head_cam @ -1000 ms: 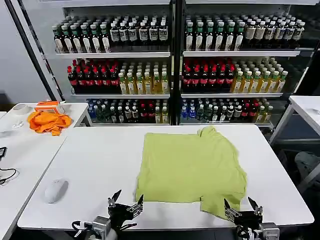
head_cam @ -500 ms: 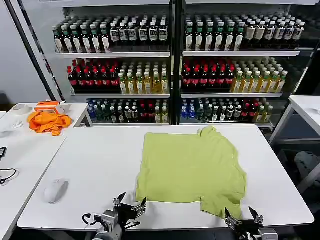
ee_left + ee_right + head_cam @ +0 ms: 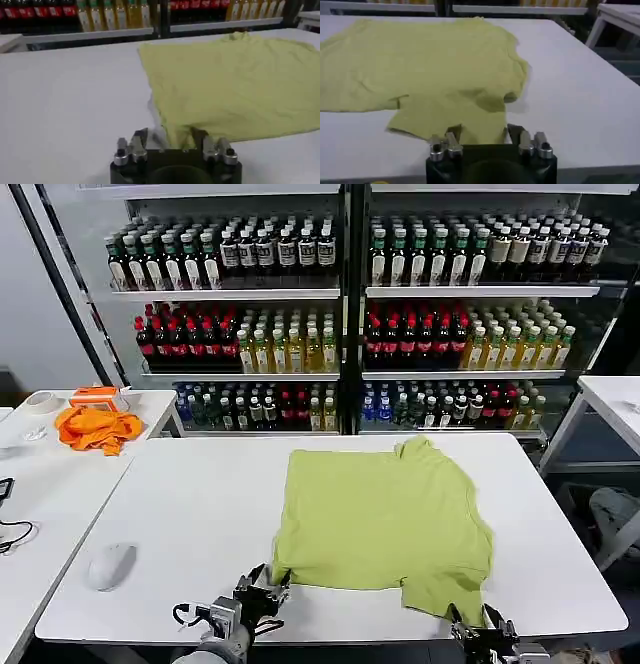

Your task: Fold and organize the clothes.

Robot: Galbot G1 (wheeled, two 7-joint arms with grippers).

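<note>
1. the left gripper (image 3: 262,586) sits at the near table edge with its fingers apart, right at the near-left corner of the t-shirt (image 3: 385,520); in the left wrist view the left gripper (image 3: 170,142) has the hem lying between its open fingers, not yet pinched.
2. the right gripper (image 3: 476,620) is at the near edge too, fingers apart, at the near-right flap of cloth; the right wrist view shows the right gripper (image 3: 482,137) with that sleeve-like flap of the t-shirt (image 3: 430,70) just ahead of it.
3. the shirt lies spread on the white table (image 3: 190,494), centre to right, partly doubled with a straight left edge and a rumpled collar at the far side.
4. judged from this, folding is barely under way: the main folds and final tidying remain.
</note>
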